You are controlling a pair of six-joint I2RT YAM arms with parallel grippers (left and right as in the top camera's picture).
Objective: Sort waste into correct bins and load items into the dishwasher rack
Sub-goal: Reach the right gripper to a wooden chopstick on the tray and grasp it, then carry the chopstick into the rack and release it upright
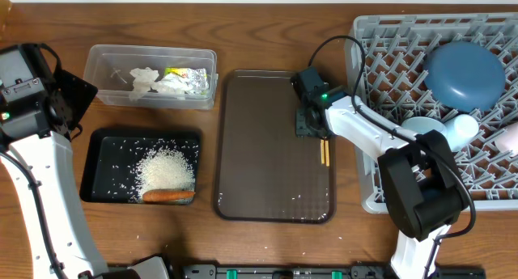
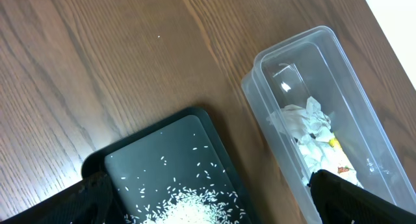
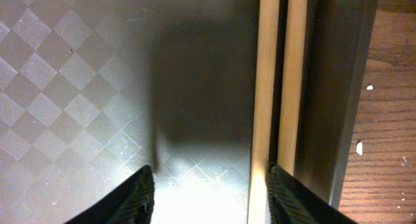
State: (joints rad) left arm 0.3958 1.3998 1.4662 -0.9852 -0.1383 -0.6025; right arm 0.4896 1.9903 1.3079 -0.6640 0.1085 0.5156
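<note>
The wooden chopsticks [image 1: 324,152] lie along the right rim of the brown tray [image 1: 259,150]. My right gripper [image 1: 312,127] is open, low over the tray; in the right wrist view its fingers [image 3: 209,195] straddle bare tray with the chopsticks [image 3: 279,74] by the right finger. The grey rack [image 1: 388,65] holds the blue plate [image 1: 464,73], a light blue cup [image 1: 457,127] and a bowl [image 1: 421,129]. The clear tub [image 1: 101,65] holds tissue [image 1: 150,81] and foil wrapper [image 1: 188,75]. The black tray [image 1: 105,158] holds rice [image 1: 166,170] and a carrot [image 1: 168,196]. My left gripper [image 2: 208,204] is open, high above.
Nothing lies on the brown tray's near end. The rack's left wall stands right beside the brown tray's right rim. Bare wooden table [image 2: 97,68] lies to the left of the tub and black tray.
</note>
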